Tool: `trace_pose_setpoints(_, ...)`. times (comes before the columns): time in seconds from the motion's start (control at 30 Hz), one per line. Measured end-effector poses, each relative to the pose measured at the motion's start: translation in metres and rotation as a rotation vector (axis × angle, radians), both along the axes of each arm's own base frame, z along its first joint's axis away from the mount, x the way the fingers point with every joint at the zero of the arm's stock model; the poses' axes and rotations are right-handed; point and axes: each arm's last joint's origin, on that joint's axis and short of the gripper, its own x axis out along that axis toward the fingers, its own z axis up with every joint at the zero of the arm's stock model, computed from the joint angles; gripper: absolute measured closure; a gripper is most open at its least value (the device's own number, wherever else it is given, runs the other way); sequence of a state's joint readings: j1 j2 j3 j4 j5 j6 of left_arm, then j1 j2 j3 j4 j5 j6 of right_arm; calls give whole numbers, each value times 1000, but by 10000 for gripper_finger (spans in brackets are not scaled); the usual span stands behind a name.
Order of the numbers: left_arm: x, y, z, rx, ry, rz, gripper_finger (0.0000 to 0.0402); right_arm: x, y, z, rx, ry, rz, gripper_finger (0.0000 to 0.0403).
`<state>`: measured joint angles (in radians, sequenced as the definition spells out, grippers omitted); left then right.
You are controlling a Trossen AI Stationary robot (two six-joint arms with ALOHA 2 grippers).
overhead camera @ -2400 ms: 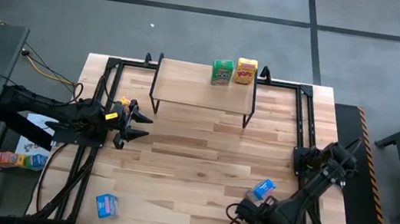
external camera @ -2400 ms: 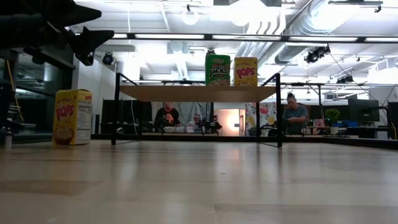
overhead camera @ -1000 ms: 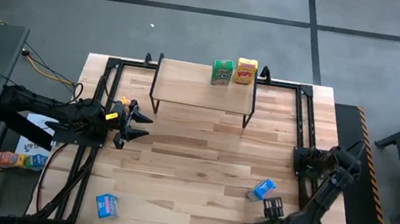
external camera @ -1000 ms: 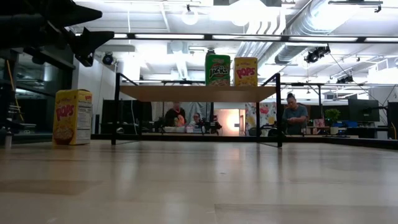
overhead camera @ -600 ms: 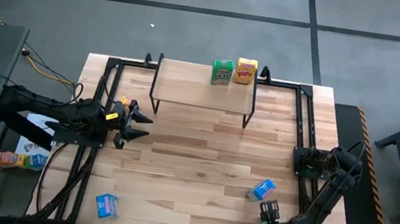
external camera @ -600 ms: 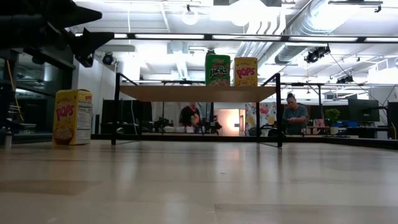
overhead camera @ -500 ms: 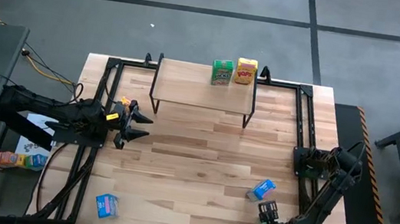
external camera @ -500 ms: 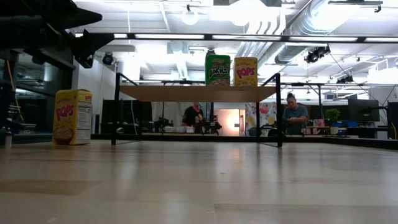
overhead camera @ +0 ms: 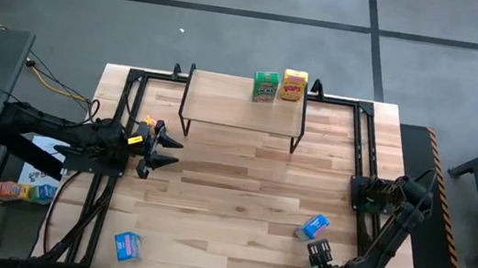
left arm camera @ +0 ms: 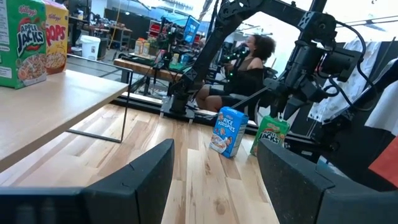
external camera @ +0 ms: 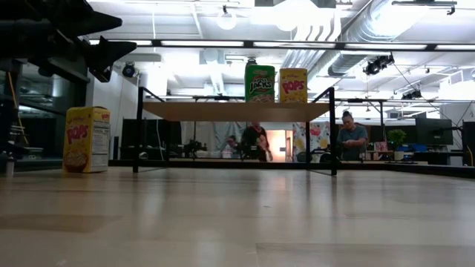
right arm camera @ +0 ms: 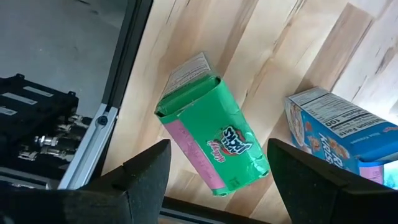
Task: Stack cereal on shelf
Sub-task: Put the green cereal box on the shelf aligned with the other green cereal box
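Note:
The shelf stands at the table's far edge, with a green cereal box and a yellow one upright on it. A second yellow box stands on the table under my left gripper, which is open and hovers at the table's left. My right gripper is open near the front right edge, pointing down over an upright green box; its fingers stand on either side without touching. One blue box stands just beyond that gripper, and another lies at the front left.
Black frame rails run along both sides of the table. More small boxes lie off the table at the left. People move about in the room behind. Bare wood lies between the shelf and the front boxes.
My right gripper has turned and shifted slightly to the right and then held over the green box. A person in the room behind has walked to the right.

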<state>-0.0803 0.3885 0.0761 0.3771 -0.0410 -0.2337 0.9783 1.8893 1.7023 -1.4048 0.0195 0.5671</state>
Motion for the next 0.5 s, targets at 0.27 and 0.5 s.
trace_pose_setpoints(0.27, 0, 0, 0, -1, 0, 0, 179, 1, 1, -1, 9, 0, 18, 144)
trace_pose_setpoints(0.5, 0, 0, -1, 1, 11, 0, 179, 3, 5, -9, -7, 10, 45, 144)
